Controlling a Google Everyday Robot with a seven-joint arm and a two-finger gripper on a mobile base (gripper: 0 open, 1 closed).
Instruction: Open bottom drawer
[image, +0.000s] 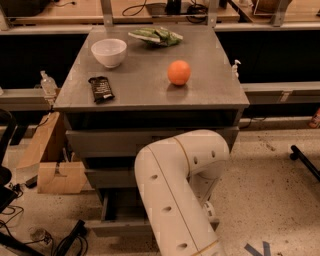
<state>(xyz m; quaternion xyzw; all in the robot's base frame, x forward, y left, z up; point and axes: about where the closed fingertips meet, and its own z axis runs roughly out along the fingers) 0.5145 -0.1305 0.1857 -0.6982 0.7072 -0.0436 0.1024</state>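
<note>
High front view, pincer hidden behind arm (175, 200)

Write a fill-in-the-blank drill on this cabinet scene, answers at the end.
1. On the cabinet top, right of the white bowl, the round fruit is an ____.
2. The bottom drawer stands partly ____, its inside showing.
3. The tool is out of sight behind the robot's white ____, low in front of the cabinet.

Answers: orange; open; arm.
</note>
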